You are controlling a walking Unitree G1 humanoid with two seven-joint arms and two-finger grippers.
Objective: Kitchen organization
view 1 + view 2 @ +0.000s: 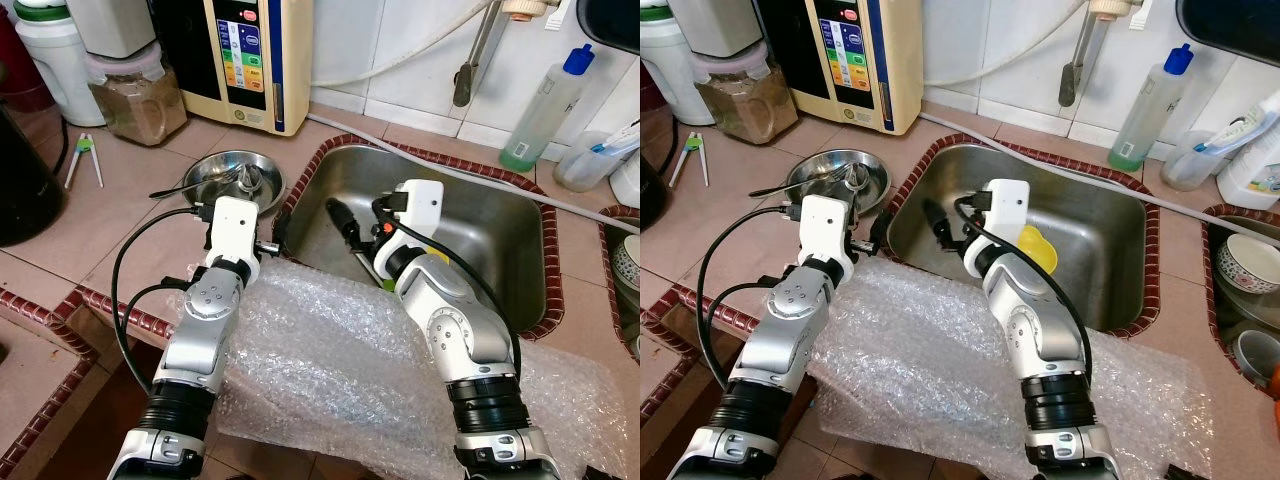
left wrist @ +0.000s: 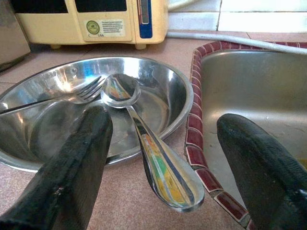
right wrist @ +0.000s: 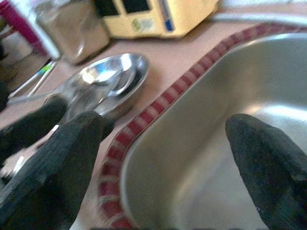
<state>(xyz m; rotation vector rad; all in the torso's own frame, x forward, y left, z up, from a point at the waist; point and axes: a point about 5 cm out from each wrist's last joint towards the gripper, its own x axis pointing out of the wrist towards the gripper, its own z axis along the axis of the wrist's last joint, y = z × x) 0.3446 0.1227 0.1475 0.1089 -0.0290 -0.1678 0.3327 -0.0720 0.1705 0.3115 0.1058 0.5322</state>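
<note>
- Up close, the left claw (image 2: pixel 160 158) stands with its two black fingers (image 2: pixel 72 172) apart, and a spoon handle lies in the gap between them without touching either.
- That spoon (image 2: pixel 144 139) rests its bowl inside one steel bowl (image 2: pixel 175 93) just ahead of the left claw, its handle hanging out over the rim toward the claw; one fork (image 2: pixel 72 98) lies in the same bowl.
- From the head, the spoon's detail is lost: the steel bowl (image 1: pixel 232 180) shows as a small dish on the tiled table (image 1: pixel 120 200), just beyond the left claw (image 1: pixel 268 238).
- Beside it, the right claw (image 3: pixel 165 158) is also apart, holding nothing, poised over the single sink, just inside its red-tiled rim.
- The right wrist view is blurred; the bowl and left claw's finger lie past that rim.
- One yellow object (image 1: pixel 1035 245) sits in the sink basin beyond the right arm.
- Bubble wrap (image 1: pixel 330 350) covers the table edge under both arms.
- Beyond the bowl stands one cream appliance (image 1: pixel 245 60) with coloured buttons; its round label is too small to read.
- Farther off beyond the sink, one bottle of green liquid (image 1: pixel 540 110) with a blue cap.
</note>
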